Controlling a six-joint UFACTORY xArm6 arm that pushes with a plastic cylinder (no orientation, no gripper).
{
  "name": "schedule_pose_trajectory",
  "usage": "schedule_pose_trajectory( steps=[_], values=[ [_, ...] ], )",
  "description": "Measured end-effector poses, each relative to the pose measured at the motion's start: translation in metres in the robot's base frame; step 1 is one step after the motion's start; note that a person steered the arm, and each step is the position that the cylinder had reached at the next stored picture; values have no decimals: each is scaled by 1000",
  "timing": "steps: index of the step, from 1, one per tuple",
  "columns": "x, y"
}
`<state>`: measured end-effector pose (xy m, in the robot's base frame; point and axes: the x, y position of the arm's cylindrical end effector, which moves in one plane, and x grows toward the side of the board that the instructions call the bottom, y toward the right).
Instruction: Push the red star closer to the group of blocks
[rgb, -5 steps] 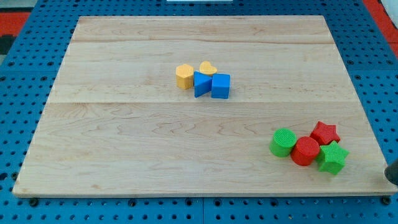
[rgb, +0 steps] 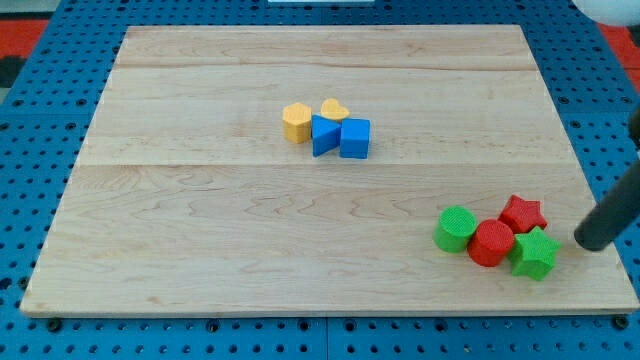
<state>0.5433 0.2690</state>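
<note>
The red star lies near the board's lower right, touching a red cylinder and a green star; a green cylinder sits at their left. My tip is just right of the red star and green star, apart from both. A second group sits at the upper middle: a yellow hexagon, a yellow heart, a blue triangle and a blue cube.
The wooden board lies on a blue pegboard. The board's right edge runs just beside my tip. A white object shows at the view's top right corner.
My rod has moved up and to the left from the lower right edge of the view, nearer to the red star. No block has moved.
</note>
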Motion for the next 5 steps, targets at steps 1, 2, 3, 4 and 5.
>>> schedule_pose_trajectory(
  steps=[1, 2, 3, 4, 5],
  values=[
    [-2, -42],
    [-28, -97],
    [-67, -163],
    [-81, -204],
    [-88, -246]
  ],
)
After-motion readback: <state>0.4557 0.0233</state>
